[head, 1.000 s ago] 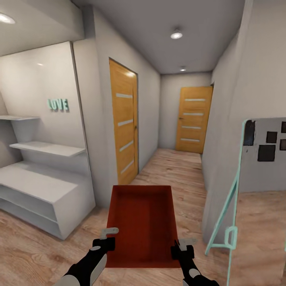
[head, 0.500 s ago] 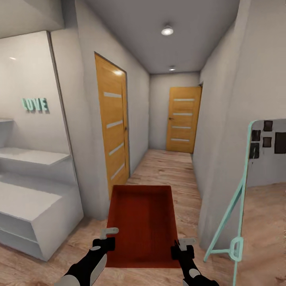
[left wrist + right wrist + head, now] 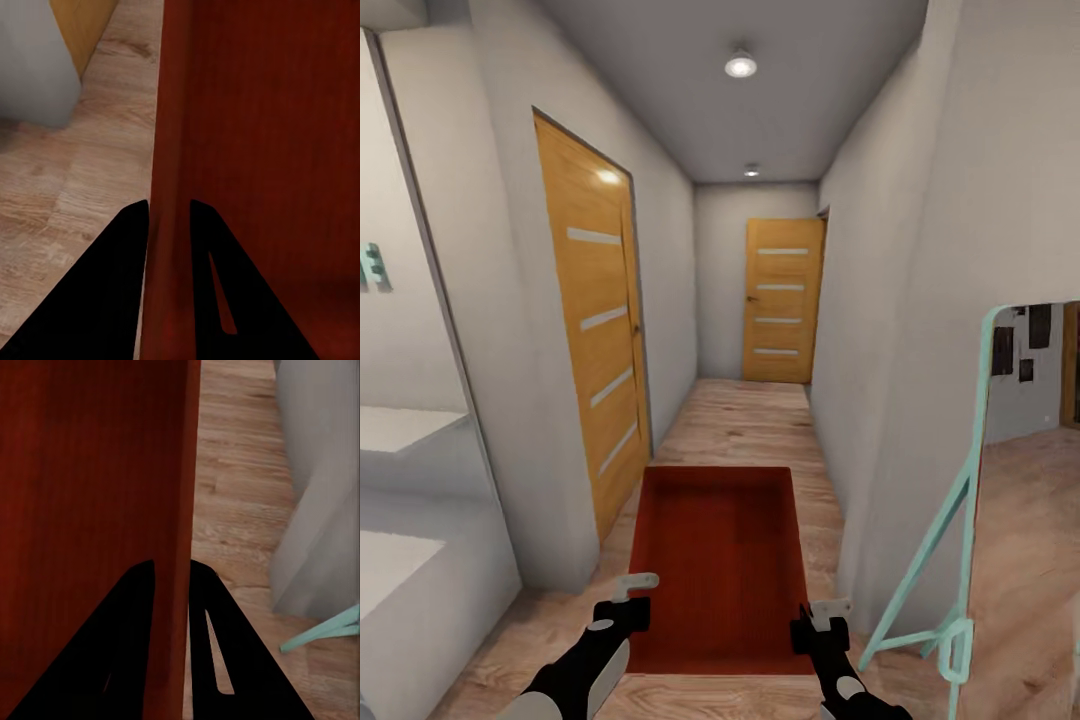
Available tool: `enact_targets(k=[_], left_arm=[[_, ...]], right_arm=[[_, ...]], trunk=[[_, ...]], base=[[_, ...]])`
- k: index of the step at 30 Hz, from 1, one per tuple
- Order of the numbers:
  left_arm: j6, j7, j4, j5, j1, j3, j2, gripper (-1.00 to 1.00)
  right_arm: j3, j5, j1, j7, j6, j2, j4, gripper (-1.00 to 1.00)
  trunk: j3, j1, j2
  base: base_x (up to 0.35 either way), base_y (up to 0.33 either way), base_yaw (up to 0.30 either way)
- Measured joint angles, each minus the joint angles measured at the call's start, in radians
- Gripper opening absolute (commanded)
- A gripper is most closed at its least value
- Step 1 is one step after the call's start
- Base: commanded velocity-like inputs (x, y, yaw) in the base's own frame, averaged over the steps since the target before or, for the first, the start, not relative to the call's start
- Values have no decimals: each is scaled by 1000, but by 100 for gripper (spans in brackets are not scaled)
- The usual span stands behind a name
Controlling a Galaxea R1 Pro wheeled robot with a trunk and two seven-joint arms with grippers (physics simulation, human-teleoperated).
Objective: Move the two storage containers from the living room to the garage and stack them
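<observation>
- Storage container [image 3: 722,565], a red-orange open-top box, hangs in front of you above the wood floor [image 3: 755,420], carried between both arms.
- Your left gripper [image 3: 628,598] pinches the container's left wall, one finger on each side; your right gripper [image 3: 818,620] is clamped on the right wall the same way.
- You appear to be mid-transport, entering a narrow hallway; the garage is not in sight.
- Next, drive straight ahead, keeping both grips firm.
- A wall corner [image 3: 550,480] stands close on the left, and a mint-framed mirror [image 3: 970,500] leans nearby on the right.
- A closed wooden door [image 3: 782,300] ends the corridor; another door [image 3: 592,330] lines the left wall.
</observation>
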Motion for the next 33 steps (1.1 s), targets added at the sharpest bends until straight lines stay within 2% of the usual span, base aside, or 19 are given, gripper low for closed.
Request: enact_targets(k=[16, 33], left_arm=[[1, -1, -2, 3, 0, -3, 2, -100], [1, -1, -2, 3, 0, -3, 2, -100]], right_arm=[[1, -1, 0, -3, -1, 2, 0, -100], [-1, 2, 0, -3, -1, 2, 0, -100]], trunk=[[0, 0, 0], [0, 0, 0]], base=[[321, 137, -4], [321, 69, 0]])
